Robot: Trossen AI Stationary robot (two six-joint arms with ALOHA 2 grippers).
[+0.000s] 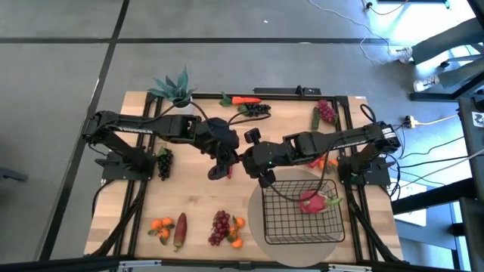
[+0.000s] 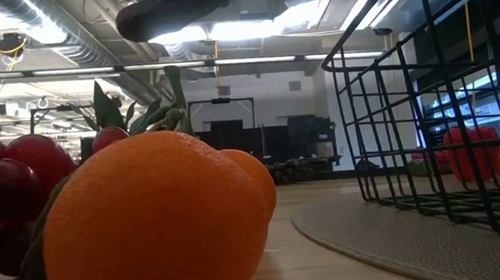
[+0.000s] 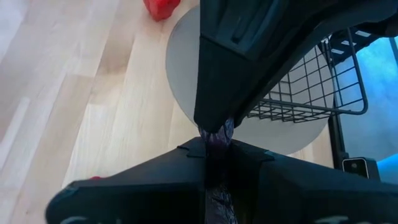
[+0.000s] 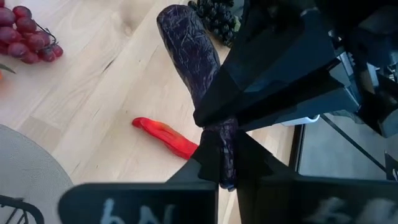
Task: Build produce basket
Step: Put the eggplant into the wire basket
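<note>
Where my two arms meet above mid-table in the high view, the basket (image 1: 304, 215) sits on the round grey mat (image 1: 257, 215) with the dragon fruit (image 1: 311, 202) inside. In the low view, an orange (image 2: 153, 227) fills the foreground beside the basket. In the left wrist view, my left gripper (image 3: 216, 163) is clamped on a dark purple eggplant (image 3: 217, 140). In the right wrist view, my right gripper (image 4: 225, 163) pinches the same eggplant above a red pepper (image 4: 165, 137).
</note>
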